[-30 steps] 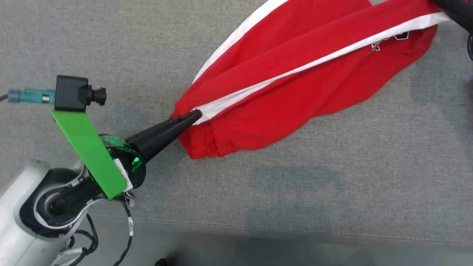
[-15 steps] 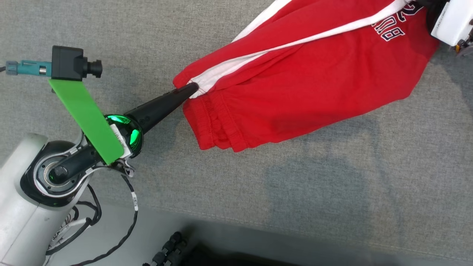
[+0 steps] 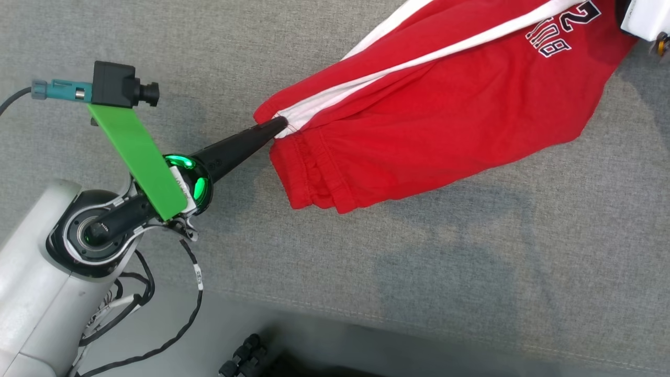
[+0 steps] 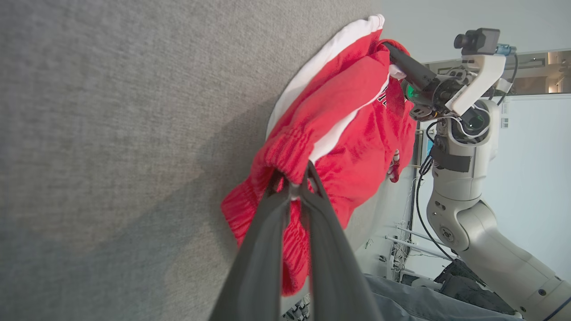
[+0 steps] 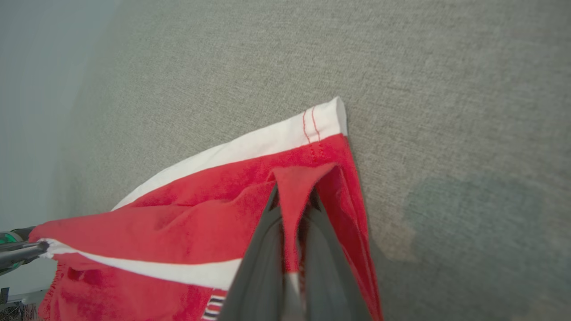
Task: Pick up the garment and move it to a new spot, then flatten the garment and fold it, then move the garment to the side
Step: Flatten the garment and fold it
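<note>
— Bench (image 3: 471, 272) first: grey woven cloth all over it, a stitched seam running near its front edge; what is above it?
— The garment (image 3: 445, 120), a pair of red shorts, strung between both arms toward the upper right of the head view; its middle lies on or close to the cloth; whether the far hem touches the bench I cannot tell
— And the left arm?
— A pale forearm (image 3: 31, 303) at the lower left, with a green plate (image 3: 138, 157) carrying the wrist camera; the left tool (image 3: 280, 124) is pinched narrow on the garment's elastic waistband (image 3: 309, 173), just where the white stripe (image 3: 419, 60) ends
— The other side?
— In the left wrist view the right tool (image 4: 395, 51) grips the far end; its own camera shows a red fold clamped between the closed fingers (image 5: 263, 249), beside the white hem corner (image 5: 323, 120)
— Smallest thing?
— Dark lettering (image 3: 549, 42) near the top right; too cropped to read
</note>
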`<state>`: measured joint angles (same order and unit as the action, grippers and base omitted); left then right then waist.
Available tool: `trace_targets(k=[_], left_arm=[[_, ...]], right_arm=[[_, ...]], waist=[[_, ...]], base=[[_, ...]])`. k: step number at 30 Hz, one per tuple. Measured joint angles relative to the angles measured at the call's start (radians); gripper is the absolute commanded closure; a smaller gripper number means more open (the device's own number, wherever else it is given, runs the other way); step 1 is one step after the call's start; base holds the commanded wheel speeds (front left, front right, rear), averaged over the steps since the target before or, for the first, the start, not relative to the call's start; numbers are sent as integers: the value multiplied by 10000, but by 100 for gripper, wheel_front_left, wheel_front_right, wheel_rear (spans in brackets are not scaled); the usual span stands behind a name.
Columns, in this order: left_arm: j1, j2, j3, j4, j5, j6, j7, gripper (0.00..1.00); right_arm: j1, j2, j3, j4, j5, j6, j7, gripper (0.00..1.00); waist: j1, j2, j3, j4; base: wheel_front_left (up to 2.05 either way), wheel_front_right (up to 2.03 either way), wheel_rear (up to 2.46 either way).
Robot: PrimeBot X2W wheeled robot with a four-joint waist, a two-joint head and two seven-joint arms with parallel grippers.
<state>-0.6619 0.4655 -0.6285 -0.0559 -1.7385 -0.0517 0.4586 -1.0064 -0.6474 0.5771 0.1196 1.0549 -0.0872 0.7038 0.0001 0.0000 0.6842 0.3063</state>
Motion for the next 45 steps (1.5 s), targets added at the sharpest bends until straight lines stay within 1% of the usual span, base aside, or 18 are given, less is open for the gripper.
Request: trace_targets(k=[10, 13, 19, 24, 29, 41, 42, 44, 45], left_arm=[[-254, -153, -82, 359, 4, -48, 167, 100], [-370, -209, -90, 500, 21, -104, 173, 100], [-457, -424, -96, 761, 21, -203, 173, 100], [-459, -550, -151, 986, 19, -274, 173, 100], [-459, -566, -128, 1147, 17, -288, 173, 100], [-533, -918, -247, 1522, -8, -374, 265, 100], [-576, -938, -265, 1580, -8, -374, 307, 100], [-668, -965, -295, 1722, 29, -374, 301, 69], [-703, -982, -293, 1789, 36, -374, 290, 57]], right_arm=[[-839, 263, 313, 533, 4, -44, 1001, 100], [-1092, 272, 385, 715, 4, -128, 1312, 100], [-1298, 242, 435, 1014, 0, -138, 1624, 100], [-1299, -54, 412, 1315, 0, -209, 1946, 100], [-1432, 130, 268, 1402, 19, -224, 2052, 100], [-1847, 190, 351, 1881, -77, -368, 2665, 100], [-1854, 209, 372, 1906, -113, -368, 2667, 92], [-1907, 268, 407, 1944, -224, -368, 2660, 0], [-1950, 305, 407, 1967, -297, -368, 2642, 0]], waist=[[-1, 0, -170, 157], [0, 0, -175, 197], [0, 0, -248, 224], [-1, 0, -405, 287], [-1, 0, -477, 317], [-1, 0, -499, 470], [-1, 0, -492, 484], [-1, 0, -475, 511], [-1, 0, -467, 524]], base=[[0, 0, 0], [0, 0, 0], [0, 0, 0], [0, 0, 0], [0, 0, 0], [0, 0, 0], [0, 0, 0], [0, 0, 0], [0, 0, 0]])
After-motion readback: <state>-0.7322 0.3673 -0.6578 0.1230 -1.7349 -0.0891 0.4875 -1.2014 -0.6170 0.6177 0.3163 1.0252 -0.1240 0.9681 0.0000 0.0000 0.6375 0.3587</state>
